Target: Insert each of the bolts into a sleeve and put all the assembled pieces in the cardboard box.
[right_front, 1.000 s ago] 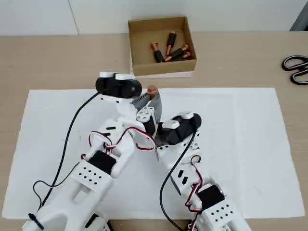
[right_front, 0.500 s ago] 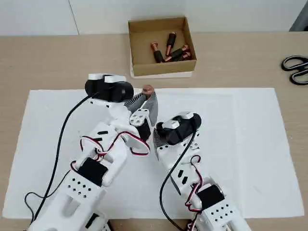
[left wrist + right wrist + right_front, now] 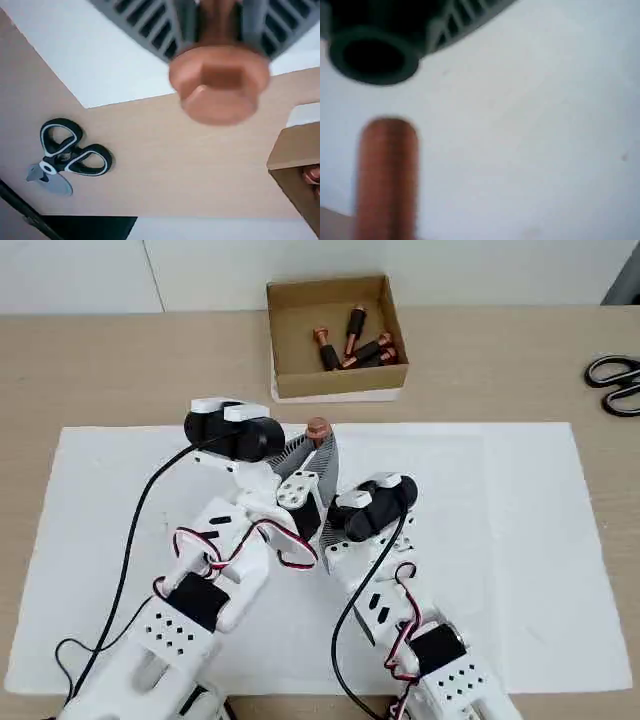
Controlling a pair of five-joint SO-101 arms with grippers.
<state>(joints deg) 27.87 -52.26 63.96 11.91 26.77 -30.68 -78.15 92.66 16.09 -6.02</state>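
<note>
White arms (image 3: 215, 575), black motors (image 3: 238, 436), red and black cables (image 3: 128, 558), grey ribbed left pincer (image 3: 316, 443).

My right arm (image 3: 372, 508) crowds my left arm (image 3: 232, 430) on the white mat (image 3: 500, 540). Farther off, a strip of table (image 3: 130, 370) gives room up to the cardboard box (image 3: 340, 378) wall. Scissors (image 3: 615, 383) lie far right.

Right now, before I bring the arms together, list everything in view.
bolt: one, copper, in the left gripper, above the sheet's far edge.
sleeve: one, black, in the right gripper, mouth near the bolt's tip, not yet on it.
assembled pieces: four by my count, black and copper, inside the cardboard box.
cardboard box: one, brown, on the table beyond the sheet.
sheet: one, white, under both arms.
scissors: one pair, black handles, table's right edge.
table: one, light wood.
left gripper: grey, shut on the bolt.
right gripper: grey, shut on the sleeve.
</note>
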